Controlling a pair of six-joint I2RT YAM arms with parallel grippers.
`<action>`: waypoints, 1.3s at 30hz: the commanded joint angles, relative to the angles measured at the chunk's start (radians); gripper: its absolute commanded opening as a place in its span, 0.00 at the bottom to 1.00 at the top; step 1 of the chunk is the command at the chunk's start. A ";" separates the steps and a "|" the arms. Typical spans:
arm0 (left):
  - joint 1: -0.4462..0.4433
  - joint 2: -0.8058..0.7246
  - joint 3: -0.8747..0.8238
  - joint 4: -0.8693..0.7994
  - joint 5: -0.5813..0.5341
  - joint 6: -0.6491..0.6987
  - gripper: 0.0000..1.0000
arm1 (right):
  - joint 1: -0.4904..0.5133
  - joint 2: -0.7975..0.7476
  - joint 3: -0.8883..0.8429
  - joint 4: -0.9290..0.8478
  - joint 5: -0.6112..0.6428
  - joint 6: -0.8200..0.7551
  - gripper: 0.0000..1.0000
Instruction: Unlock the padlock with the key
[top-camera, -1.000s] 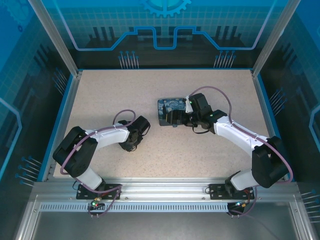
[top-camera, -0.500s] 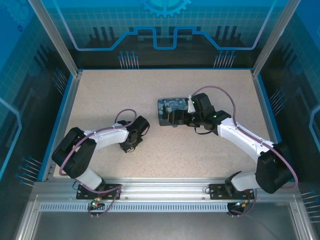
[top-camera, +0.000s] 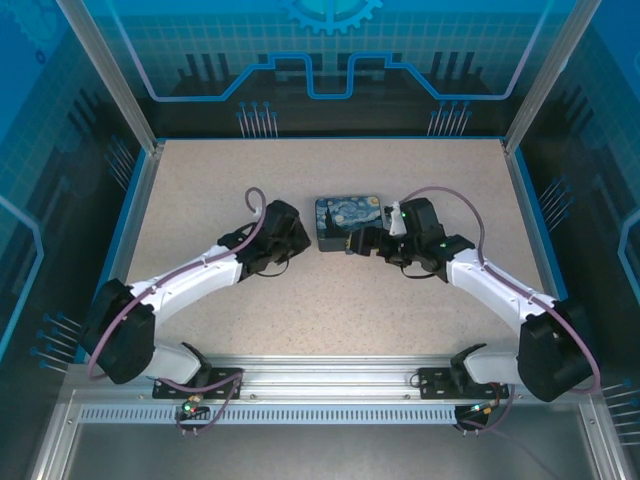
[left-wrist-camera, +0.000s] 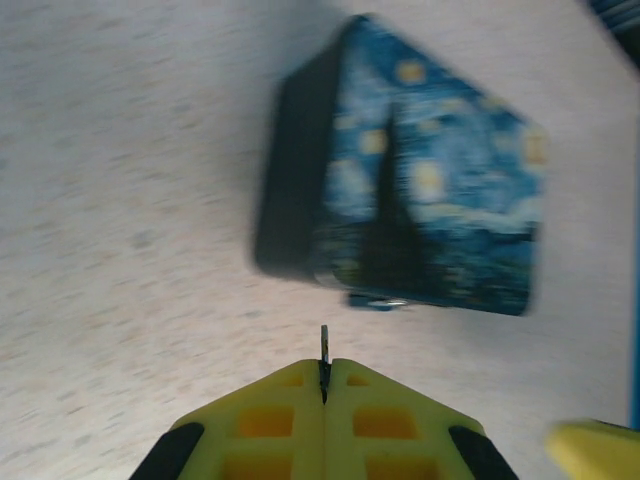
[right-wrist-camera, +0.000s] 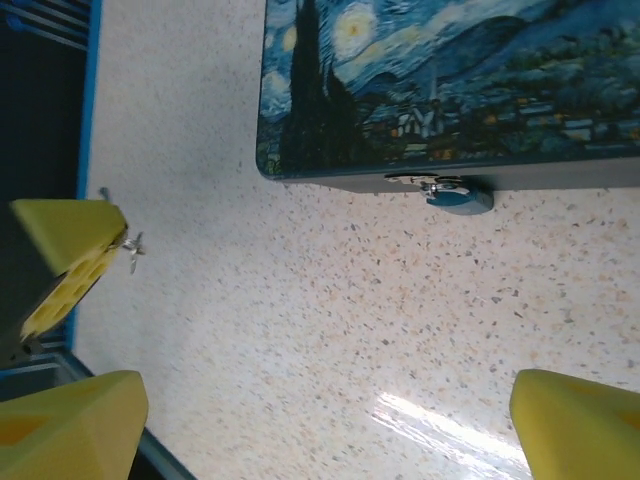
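one key (left-wrist-camera: 324, 343) pinched in left gripper (left-wrist-camera: 324, 368); right gripper (right-wrist-camera: 325, 430) spread.

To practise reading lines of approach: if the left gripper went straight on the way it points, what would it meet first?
Probably the near side of the box, just beside the padlock hanging there, with the key pinched in the left gripper touching first. Depth is unclear in the blur.
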 joint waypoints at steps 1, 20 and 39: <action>-0.022 -0.020 -0.026 0.290 0.086 0.117 0.00 | -0.052 -0.008 -0.049 0.188 -0.153 0.134 0.93; -0.072 0.045 -0.135 0.902 0.210 0.132 0.00 | -0.097 -0.092 -0.092 0.504 -0.203 0.412 0.51; -0.099 0.079 -0.041 0.719 0.196 -0.012 0.00 | -0.097 -0.213 -0.048 0.369 -0.188 -0.049 0.40</action>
